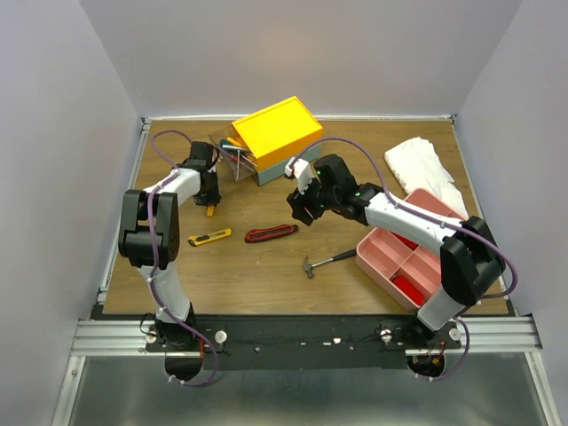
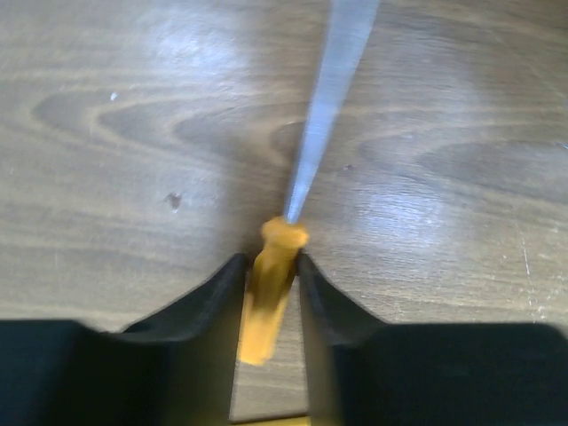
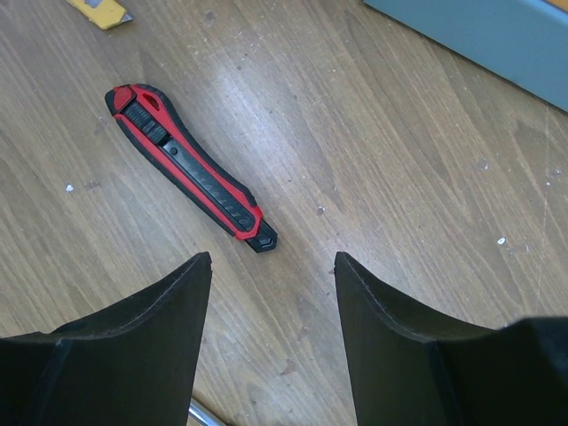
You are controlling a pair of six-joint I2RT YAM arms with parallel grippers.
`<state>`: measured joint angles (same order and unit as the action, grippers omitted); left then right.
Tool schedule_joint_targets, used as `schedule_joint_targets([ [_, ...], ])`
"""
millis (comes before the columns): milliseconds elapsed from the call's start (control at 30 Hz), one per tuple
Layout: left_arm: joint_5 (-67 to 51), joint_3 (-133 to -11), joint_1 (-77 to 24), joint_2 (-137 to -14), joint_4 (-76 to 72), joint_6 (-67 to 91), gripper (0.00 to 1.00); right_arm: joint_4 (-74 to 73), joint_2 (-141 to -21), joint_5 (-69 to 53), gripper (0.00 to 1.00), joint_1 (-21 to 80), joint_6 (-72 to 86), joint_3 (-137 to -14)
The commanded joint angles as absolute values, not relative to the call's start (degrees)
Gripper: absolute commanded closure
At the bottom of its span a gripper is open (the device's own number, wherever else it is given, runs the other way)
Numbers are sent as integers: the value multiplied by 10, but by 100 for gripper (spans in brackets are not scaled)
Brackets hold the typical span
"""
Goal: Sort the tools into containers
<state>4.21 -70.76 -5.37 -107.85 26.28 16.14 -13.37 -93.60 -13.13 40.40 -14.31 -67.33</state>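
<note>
Wooden table (image 2: 133, 133), orange screwdriver (image 2: 271, 284) tip off-frame.

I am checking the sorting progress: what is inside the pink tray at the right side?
One red item lies in the near compartment of the pink tray; its type is too small to tell. The right arm covers part of the far compartments.

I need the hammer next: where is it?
In the top view, the mini hammer lies right of centre, between the red utility knife and the pink tray.
</note>
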Motion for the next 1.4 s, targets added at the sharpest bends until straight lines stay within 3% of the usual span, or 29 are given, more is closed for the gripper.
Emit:
schedule_joint_targets([
  [0, -18, -654, -57, -1074, 256, 120, 69, -139, -923, -130, 35, 400, -135, -673],
  [100, -19, -621, -57, -1047, 252, 125, 78, -140, -920, -127, 35, 400, -140, -673],
  [133, -20, -607, -57, -1040, 252, 121, 87, -141, -920, -127, 35, 399, -142, -674],
  [233, -4, -598, -55, -999, 260, 108, 100, -142, -919, -128, 35, 400, -146, -679],
  [433, -12, -664, -26, -894, 315, 118, 100, -148, -915, -134, 35, 398, -160, -686],
  [533, -86, -713, -5, -863, 311, 139, 100, -162, -918, -138, 35, 397, -163, -688],
  [767, -294, -769, 13, -896, 164, 306, 100, -195, -913, -134, 35, 397, -164, -704],
  [867, -329, -762, 13, -928, 92, 400, 100, -200, -906, -128, 35, 397, -175, -704],
  [1333, -318, -781, 1, -1008, 37, 490, 100, -185, -896, -98, 35, 397, -200, -686],
  [1367, -317, -782, 2, -1010, 41, 487, 94, -184, -896, -99, 35, 397, -198, -686],
])
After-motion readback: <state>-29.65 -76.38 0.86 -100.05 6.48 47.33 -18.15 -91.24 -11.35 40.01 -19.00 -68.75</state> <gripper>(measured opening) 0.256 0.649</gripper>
